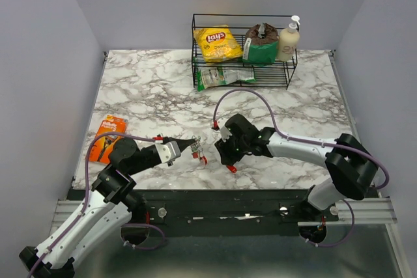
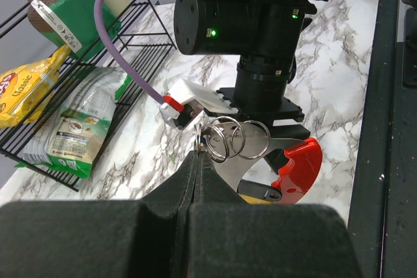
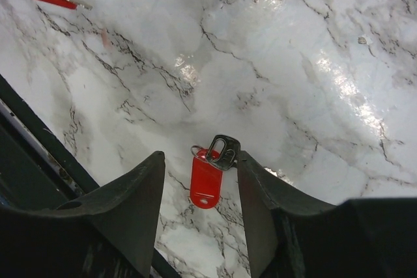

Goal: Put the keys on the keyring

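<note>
My left gripper (image 1: 191, 146) is shut on a thin metal ring of the keyring (image 2: 225, 139) and holds the bunch well above the table. Several linked rings, a silvery flat piece (image 2: 233, 168) and a red oval loop (image 2: 301, 166) hang beyond the fingertips. The bunch's red part shows in the top view (image 1: 203, 159). My right gripper (image 3: 199, 158) is open and points down over a key with a red tag (image 3: 206, 179) lying flat on the marble between its fingers. That key shows in the top view (image 1: 231, 168). A green-tagged key is in view.
An orange razor pack (image 1: 107, 136) lies at the left. A black wire rack (image 1: 242, 84) at the back holds a yellow chip bag (image 1: 218, 43), a green bag (image 1: 260, 47) and a pump bottle (image 1: 288, 40). The table's front edge (image 1: 215, 190) is just in front of both grippers.
</note>
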